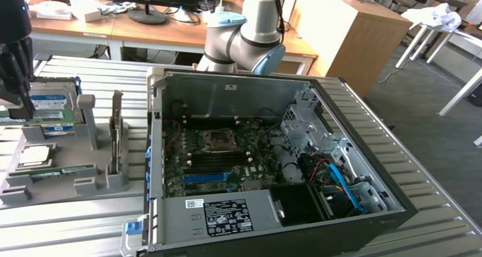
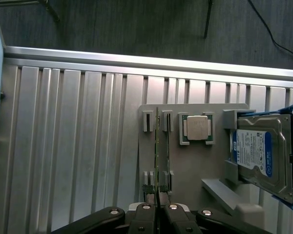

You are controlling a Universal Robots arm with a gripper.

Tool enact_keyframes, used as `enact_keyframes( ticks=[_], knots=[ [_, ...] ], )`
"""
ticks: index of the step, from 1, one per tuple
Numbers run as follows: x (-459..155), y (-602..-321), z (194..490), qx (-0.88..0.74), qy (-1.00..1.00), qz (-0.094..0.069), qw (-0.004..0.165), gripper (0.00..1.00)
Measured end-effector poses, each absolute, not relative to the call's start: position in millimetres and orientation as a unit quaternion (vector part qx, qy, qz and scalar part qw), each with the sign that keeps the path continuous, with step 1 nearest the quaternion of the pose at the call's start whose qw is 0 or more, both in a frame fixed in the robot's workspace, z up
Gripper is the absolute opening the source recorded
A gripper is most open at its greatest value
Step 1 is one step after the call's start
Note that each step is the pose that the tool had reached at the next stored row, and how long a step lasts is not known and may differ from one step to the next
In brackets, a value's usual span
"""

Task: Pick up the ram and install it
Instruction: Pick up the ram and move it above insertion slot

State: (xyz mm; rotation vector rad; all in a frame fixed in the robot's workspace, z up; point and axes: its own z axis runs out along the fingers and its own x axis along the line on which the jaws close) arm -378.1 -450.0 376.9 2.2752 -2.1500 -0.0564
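Black-and-grey computer case (image 1: 226, 96) lies open mid-frame in the exterior view, to the exterior view's right of the grey holder (image 1: 56, 190), over which the gripper (image 2: 157, 201) hangs clamped on the ram (image 2: 157, 146). Seen edge-on, the ram's long axis runs straight out from the gripper, in line with the holder's slot beside the processor chip (image 2: 198, 127). Writing on the hard drive (image 2: 259, 156) label and the case's white sticker (image 1: 228, 216) is too small to read.

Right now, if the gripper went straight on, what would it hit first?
The gripper, shut on the ram, points down at the grey holder tray; it would likely meet that first, though depth is unclear.
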Motion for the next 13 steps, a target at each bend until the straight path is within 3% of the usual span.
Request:
enact_keyframes(
  ticks=[13],
  knots=[
    [-378.1, -450.0, 386.5, 0.727, -0.687, -0.018, 0.005, 0.13]
  ],
)
